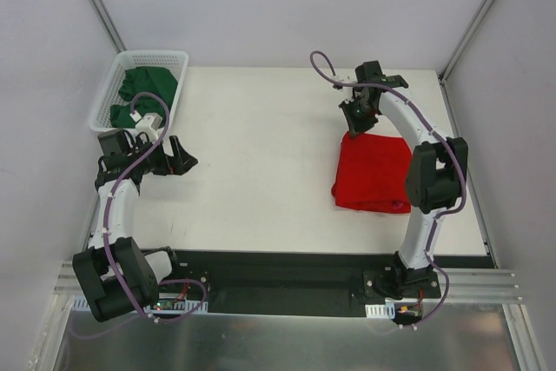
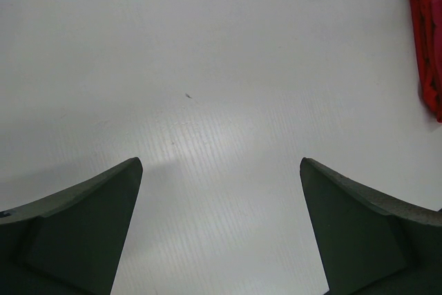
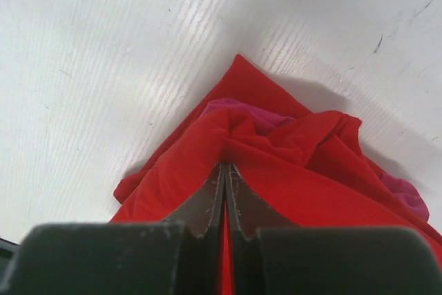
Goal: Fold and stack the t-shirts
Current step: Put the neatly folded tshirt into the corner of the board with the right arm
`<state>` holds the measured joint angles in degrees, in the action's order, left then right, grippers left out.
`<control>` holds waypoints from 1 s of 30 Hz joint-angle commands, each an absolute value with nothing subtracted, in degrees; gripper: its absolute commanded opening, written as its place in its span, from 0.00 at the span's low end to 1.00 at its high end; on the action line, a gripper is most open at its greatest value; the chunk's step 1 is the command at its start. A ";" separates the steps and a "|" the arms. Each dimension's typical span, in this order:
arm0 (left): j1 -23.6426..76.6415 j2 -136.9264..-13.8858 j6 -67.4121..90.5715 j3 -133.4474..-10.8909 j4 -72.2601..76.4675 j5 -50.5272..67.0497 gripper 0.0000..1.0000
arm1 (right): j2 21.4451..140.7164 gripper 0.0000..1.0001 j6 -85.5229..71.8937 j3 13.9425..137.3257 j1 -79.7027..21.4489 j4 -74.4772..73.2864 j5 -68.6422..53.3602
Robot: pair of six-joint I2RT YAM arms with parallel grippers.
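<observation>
Starting from the white table point(image 1: 261, 145), we note a smooth surface that would let a dragged shirt slide freely. The red t-shirt point(image 1: 372, 173) lies folded on the right side, close to the right arm, and we judge that the main risk sits there. The right gripper point(image 3: 226, 170) has its jaws pressed together on a raised bunch of red cloth at the shirt's far edge, so any lift or pull could open the fold or crumple the pile. The white basket point(image 1: 106, 93) stands at the far left corner with the dark green t-shirts point(image 1: 143, 84) heaped inside, not yet folded. A magenta t-shirt point(image 3: 238, 108) peeps out from beneath the red one. If the pinch has caught both layers, which we cannot tell, both would shift together. The left gripper point(image 2: 221, 170) hangs spread wide over the table just beside the basket, holding nothing and well apart from the red pile, so it cannot steady it.
</observation>
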<state>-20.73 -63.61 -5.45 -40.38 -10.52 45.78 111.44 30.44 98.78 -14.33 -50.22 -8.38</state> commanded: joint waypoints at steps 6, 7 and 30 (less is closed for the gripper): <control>-21.18 -62.67 -6.15 -40.34 -9.14 45.70 0.99 | 113.72 0.01 30.50 100.81 -15.12 -51.24 -7.12; -21.18 -62.58 -6.15 -40.25 -9.23 45.53 0.99 | 114.25 0.01 30.59 100.46 -15.12 -50.98 -7.03; -21.18 -63.10 -6.77 -40.08 -9.23 46.14 0.99 | 97.83 0.07 31.72 88.27 -15.20 -52.38 -0.62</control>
